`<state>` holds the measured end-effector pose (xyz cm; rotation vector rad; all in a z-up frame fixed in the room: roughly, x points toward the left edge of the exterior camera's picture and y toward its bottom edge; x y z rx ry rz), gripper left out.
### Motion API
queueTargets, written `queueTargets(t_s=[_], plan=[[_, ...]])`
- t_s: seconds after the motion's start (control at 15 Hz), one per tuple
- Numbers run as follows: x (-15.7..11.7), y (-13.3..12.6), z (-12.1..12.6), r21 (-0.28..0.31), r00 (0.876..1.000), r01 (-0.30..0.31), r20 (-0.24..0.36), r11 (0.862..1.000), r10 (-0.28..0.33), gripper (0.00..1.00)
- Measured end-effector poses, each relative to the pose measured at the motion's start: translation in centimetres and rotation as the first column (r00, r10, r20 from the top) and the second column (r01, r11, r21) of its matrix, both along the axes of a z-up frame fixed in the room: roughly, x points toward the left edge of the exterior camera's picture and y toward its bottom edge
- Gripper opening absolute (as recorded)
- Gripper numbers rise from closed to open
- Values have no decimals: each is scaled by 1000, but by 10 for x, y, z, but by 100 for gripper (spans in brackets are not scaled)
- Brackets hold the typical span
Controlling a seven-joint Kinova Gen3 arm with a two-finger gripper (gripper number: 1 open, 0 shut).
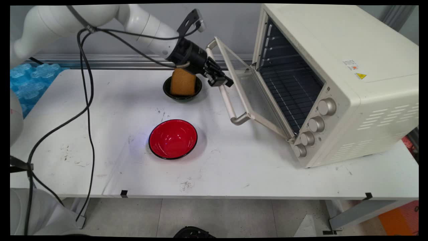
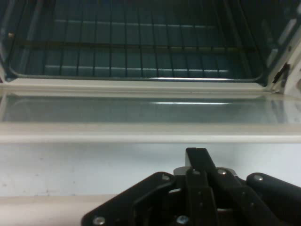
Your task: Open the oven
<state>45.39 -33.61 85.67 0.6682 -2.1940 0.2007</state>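
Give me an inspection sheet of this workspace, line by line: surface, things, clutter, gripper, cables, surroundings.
Surface: white table, scuffed with dark marks.
Things: cream toaster oven at the right, its glass door hanging half open, wire rack inside; brown sponge-like block standing in a dark bowl; empty red bowl nearer the front.
Clutter: nothing seen.
Gripper: black gripper at the door's handle bar, fingers together; contact cannot be told.
Cables: black cables hang from the arm across the table's left side.
Surroundings: grey wall behind; blue moulded tray at the left; tiled floor below.
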Motion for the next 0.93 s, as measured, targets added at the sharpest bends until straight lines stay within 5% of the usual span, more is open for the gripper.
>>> queueTargets(t_s=[0.93], plan=[[32,13,-55,-53,1000,-5,3,999,5,0]])
